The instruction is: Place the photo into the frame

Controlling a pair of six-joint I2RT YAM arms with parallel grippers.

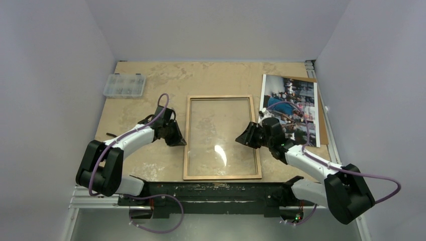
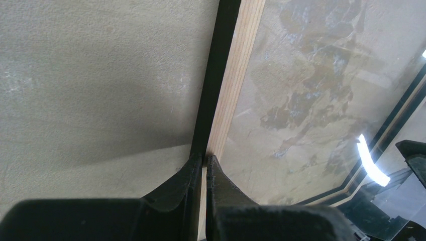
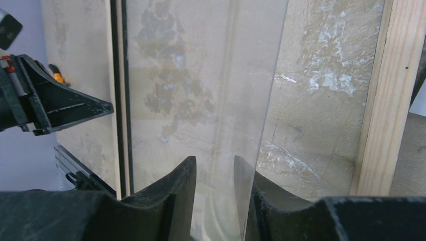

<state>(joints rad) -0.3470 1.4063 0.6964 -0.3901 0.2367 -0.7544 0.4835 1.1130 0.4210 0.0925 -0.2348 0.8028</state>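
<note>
The frame (image 1: 222,175) lies tan back up in the middle of the table, with a clear pane (image 1: 221,135) in it. My left gripper (image 1: 178,140) is shut on the frame's left rail (image 2: 236,75), fingertips pinched (image 2: 204,158) over the black edge. My right gripper (image 1: 242,138) is at the frame's right side, open, its jaws (image 3: 215,163) straddling the raised edge of the clear pane (image 3: 201,75); the right rail (image 3: 384,100) shows beyond. The photo (image 1: 290,108), bluish with people, lies at the back right, partly hidden by my right arm.
A brown backing board (image 1: 323,131) lies under the photo, by the right wall. A clear plastic organiser box (image 1: 124,85) sits at the back left. A small dark object (image 1: 110,134) lies near the left edge. White walls enclose the table.
</note>
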